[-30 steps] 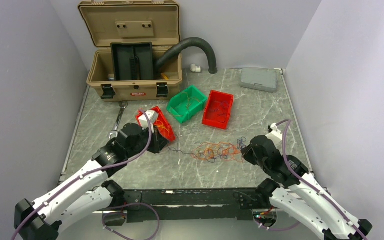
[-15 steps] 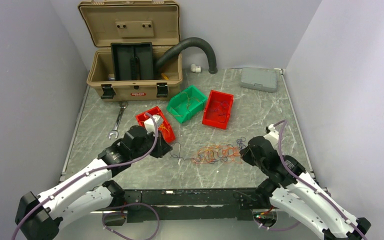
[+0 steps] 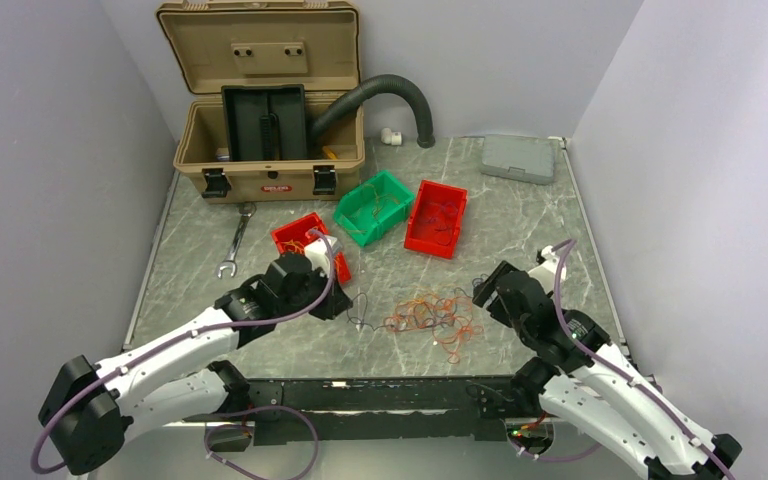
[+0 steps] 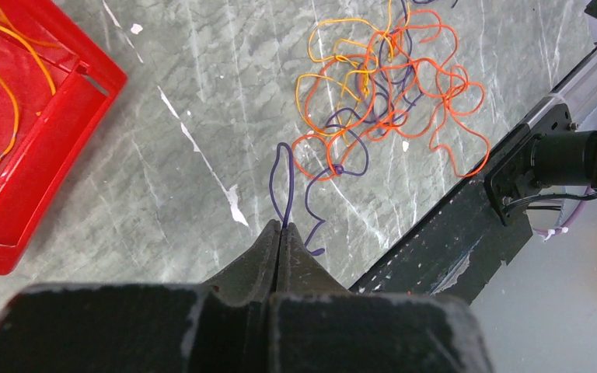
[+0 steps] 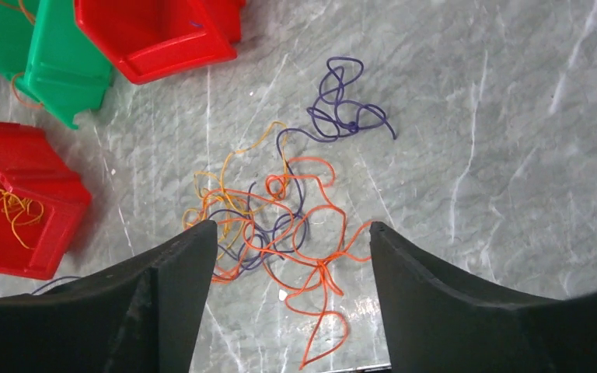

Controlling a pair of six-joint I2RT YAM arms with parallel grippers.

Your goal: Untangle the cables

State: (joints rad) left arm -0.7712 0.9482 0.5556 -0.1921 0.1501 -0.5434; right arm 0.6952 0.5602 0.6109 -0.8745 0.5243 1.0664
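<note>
We see our left tool (image 4: 281,227) pinched shut on a purple strand (image 4: 271,183) that trails from the cables (image 4: 373,85). They are an orange, yellow and purple tangle lying on the marbled worktop (image 4: 124,194) between both arms. Our right tool (image 5: 289,227) hangs over the tangle, jaws spread wide.

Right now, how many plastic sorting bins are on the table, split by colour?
Red: 2, the left red bin and the right red bin
Green: 1, the green bin
Total: 3 bins
</note>
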